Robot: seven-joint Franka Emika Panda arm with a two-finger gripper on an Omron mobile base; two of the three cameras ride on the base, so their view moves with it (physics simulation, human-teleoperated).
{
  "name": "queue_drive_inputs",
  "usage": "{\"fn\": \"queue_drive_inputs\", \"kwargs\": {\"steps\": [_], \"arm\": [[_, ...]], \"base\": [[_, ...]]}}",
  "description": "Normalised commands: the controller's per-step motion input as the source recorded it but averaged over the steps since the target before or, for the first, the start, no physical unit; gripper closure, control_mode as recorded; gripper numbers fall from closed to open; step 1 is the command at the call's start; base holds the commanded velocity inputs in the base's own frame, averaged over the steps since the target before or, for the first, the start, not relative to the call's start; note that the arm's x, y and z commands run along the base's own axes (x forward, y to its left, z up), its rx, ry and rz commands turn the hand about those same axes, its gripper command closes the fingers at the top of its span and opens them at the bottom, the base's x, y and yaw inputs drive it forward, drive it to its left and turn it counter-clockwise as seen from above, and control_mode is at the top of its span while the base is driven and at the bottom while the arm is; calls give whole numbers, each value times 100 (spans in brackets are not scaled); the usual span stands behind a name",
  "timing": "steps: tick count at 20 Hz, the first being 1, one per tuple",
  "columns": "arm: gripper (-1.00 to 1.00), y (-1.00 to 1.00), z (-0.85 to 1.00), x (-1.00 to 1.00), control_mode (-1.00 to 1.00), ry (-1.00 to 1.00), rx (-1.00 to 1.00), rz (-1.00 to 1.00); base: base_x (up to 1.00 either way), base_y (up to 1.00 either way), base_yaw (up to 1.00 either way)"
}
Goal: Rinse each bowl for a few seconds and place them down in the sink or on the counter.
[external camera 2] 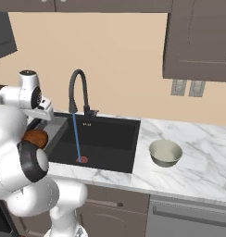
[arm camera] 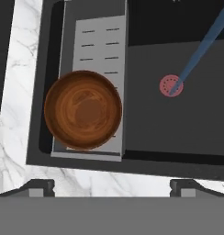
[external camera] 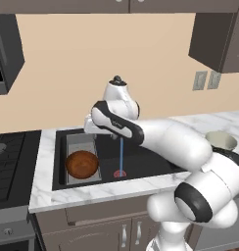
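The reddish-brown bowl (arm camera: 82,110) sits upright on the grey ribbed tray (arm camera: 102,43) at the left end of the black sink (arm camera: 178,133). My gripper (arm camera: 112,187) hangs open and empty above the sink's front rim, looking down on this bowl and apart from it. The same bowl (external camera: 82,164) shows under my arm, and its edge (external camera 2: 35,137) peeks out beside the arm. The pale cream bowl (external camera 2: 165,152) stands upright on the marble counter (external camera 2: 198,162) right of the sink, half hidden by my arm (external camera: 221,140). Water (external camera 2: 77,136) runs from the faucet (external camera 2: 78,85) onto the red drain (arm camera: 170,86).
A black stovetop (external camera: 9,162) lies left of the sink past a strip of counter (external camera: 43,162). Dark cabinets hang over the right counter (external camera 2: 198,41), with wall sockets (external camera 2: 186,88) below them. My own arm crosses in front of the sink's right part (external camera: 165,139).
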Motion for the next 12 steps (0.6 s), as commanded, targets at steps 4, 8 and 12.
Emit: {"fn": "queue_drive_inputs", "kwargs": {"steps": [4, 8, 12], "arm": [[-100, -18, 55, -12, -100, -2, -2, 0], [-100, -37, 47, -13, -100, -2, -1, 0], [-100, -44, 38, -18, -100, 0, 0, 0]], "base": [[0, 0, 0], [0, 0, 0], [0, 0, 0]]}}
